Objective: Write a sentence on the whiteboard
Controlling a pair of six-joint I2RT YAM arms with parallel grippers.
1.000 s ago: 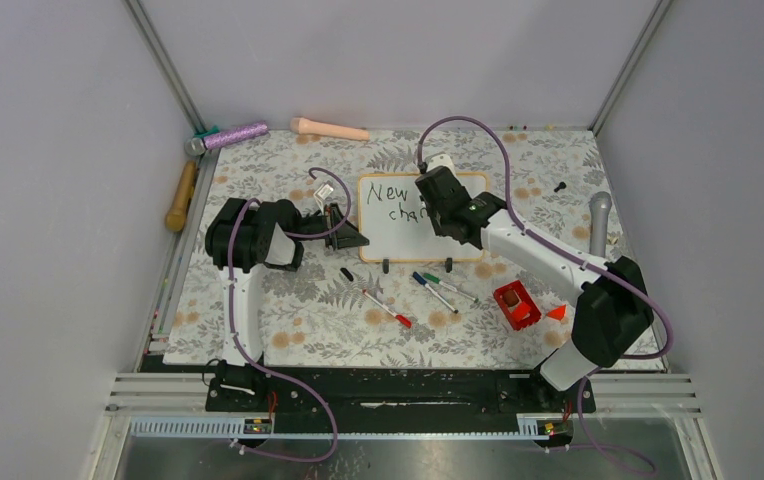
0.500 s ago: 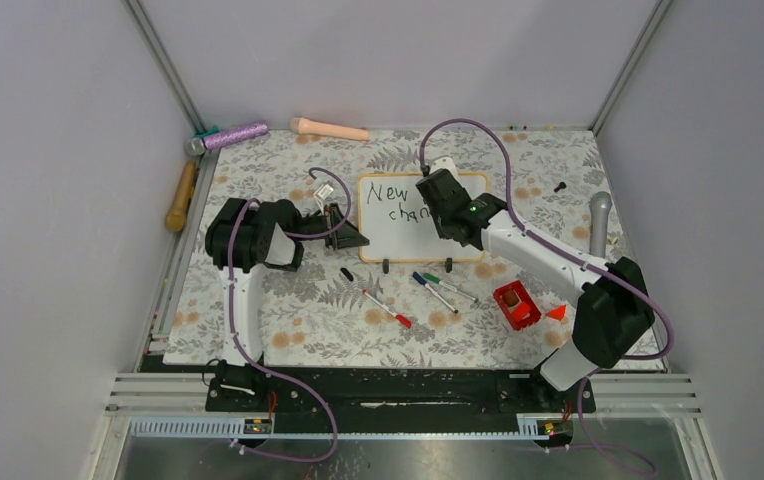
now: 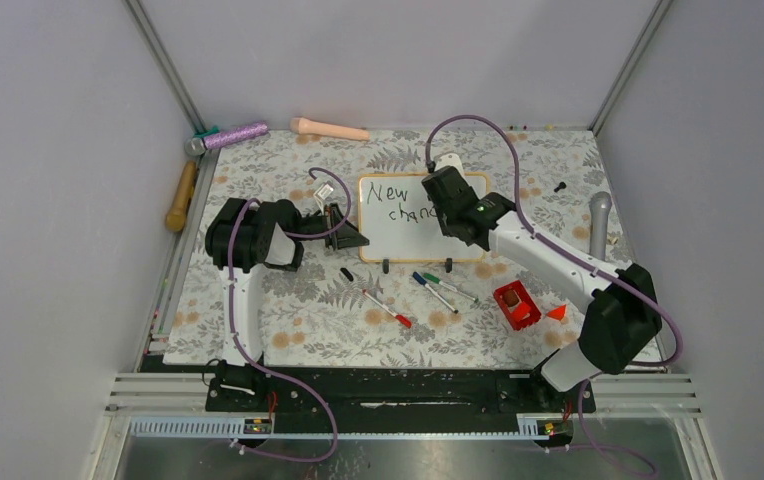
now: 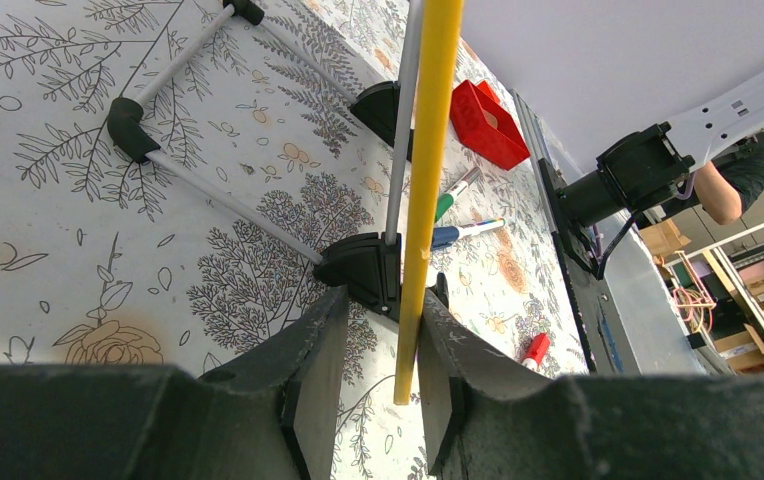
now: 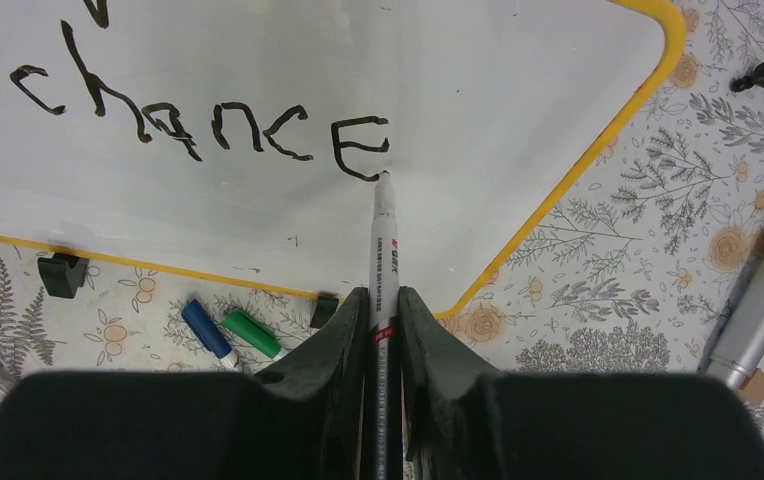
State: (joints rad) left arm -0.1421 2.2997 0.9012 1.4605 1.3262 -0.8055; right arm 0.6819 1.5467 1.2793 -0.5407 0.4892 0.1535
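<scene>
Resting on the surface (image 3: 288, 300) on its black feet, the whiteboard (image 3: 403, 240) shows the sentence (image 5: 208, 120) up to "chance". The right pincer (image 5: 383, 296) is clenched on a marker (image 5: 383, 240), whose tip touches the board just past the last "e". The left pincer (image 4: 382, 305) is partly open around the board's yellow frame edge. A blue pen (image 5: 203, 328) and a green pen (image 5: 250, 332) lie just below the right pincer.

left gripper (image 4: 378, 325) partly open, arm folded | right gripper (image 5: 383, 330) clamped, arm outstretched
</scene>
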